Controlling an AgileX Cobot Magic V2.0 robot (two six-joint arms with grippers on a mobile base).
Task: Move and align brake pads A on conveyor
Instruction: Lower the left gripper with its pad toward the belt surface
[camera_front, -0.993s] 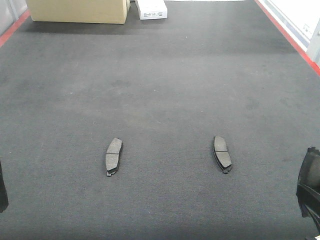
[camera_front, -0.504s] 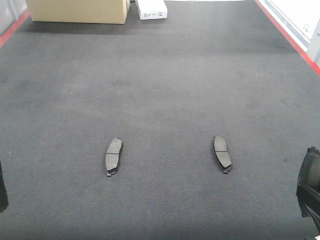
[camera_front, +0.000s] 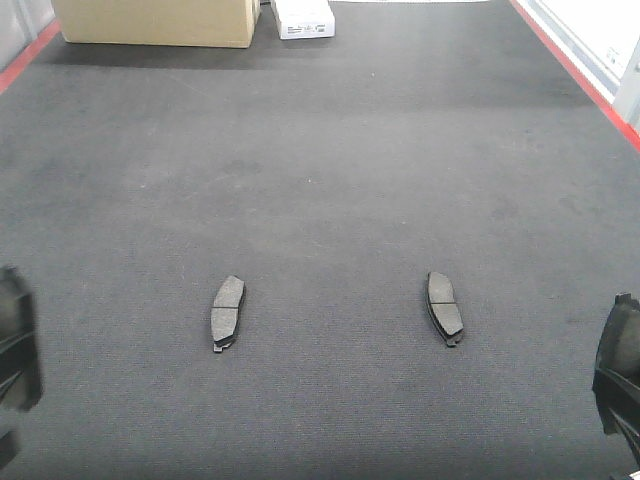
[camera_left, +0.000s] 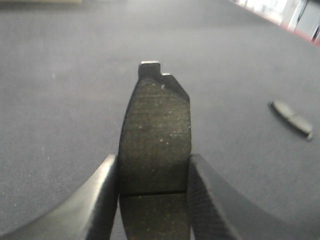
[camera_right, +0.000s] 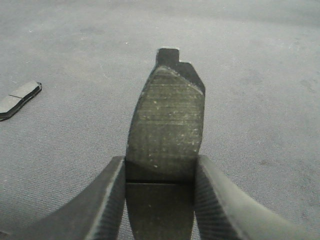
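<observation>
wide conveyor (camera_front: 320, 150), two pads (camera_front: 227, 312) apart mid-belt; each gripper (camera_left: 152, 195) (camera_right: 160, 197) clamped on, seemingly, another pad (camera_left: 155, 140) (camera_right: 167, 130)

Matt, felt-like conveyor (camera_front: 330, 150) cloth, gritty speckled brake pad (camera_left: 155, 135) between ribbed, seemingly rubbery black jaws, another rough pad (camera_right: 167, 130) likewise, plain cardboard box (camera_front: 155, 22) beyond.

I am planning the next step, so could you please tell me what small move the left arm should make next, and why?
Probably carry the left claw forward and lower it toward the left pad lying on the conveyor. It is shut on a brake pad held clear above the belt, and the two lying pads, the other being the right pad, sit roughly level, so the held one likely belongs alongside.
</observation>
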